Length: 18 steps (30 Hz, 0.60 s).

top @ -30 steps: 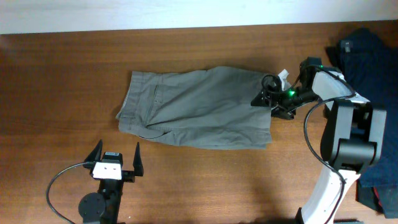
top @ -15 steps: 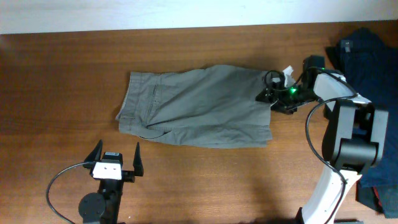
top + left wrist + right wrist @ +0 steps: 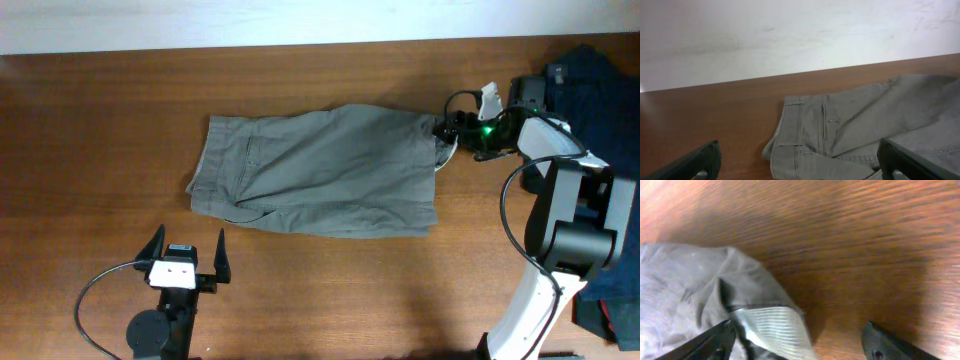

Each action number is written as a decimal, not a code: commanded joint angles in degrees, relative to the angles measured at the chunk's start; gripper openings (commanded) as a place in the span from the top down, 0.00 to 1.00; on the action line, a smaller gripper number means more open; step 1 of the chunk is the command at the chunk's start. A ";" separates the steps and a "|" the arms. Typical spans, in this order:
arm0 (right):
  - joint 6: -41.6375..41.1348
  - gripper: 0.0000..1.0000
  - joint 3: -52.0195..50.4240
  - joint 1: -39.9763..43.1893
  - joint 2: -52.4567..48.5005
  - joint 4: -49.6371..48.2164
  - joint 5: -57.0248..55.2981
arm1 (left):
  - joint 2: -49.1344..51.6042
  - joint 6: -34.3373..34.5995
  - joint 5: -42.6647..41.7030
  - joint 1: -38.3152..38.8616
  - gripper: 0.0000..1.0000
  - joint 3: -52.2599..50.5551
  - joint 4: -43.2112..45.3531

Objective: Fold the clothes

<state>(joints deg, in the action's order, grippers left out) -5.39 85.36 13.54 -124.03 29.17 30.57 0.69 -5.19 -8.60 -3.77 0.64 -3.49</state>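
The olive shorts [image 3: 315, 185] lie flat across the middle of the table [image 3: 100, 120]. The right claw [image 3: 799, 326] sits at their far right corner, its fingers spread wide with a pale ribbed strip [image 3: 772, 322] of the fabric between them, nothing pinched. The left claw [image 3: 190, 236] is spread too, near the front edge and apart from the cloth. To my eye the job is getting hold of that corner. I'd want the claw low over both layers, closing well in from the hem so the cloth can't slip out on the lift. A heap of dark blue clothes [image 3: 600, 90] sits beyond the right arm.
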 commanded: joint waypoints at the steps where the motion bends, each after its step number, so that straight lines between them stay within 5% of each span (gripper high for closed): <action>1: -1.14 0.12 2.36 0.72 -2.97 2.60 -5.64 | -0.33 -0.92 0.00 0.02 0.01 -0.13 -0.42; 11: -1.09 0.00 19.71 0.83 -2.95 19.10 -5.70 | -0.33 -0.92 0.00 0.02 0.01 -0.13 -0.42; 18: -1.11 0.01 33.55 0.83 -2.95 30.21 -5.77 | -0.35 -0.87 -2.16 0.02 0.01 -0.11 0.48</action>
<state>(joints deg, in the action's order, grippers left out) -6.28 113.34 13.91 -126.89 56.47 25.45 0.69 -5.19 -8.60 -3.77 0.64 -3.49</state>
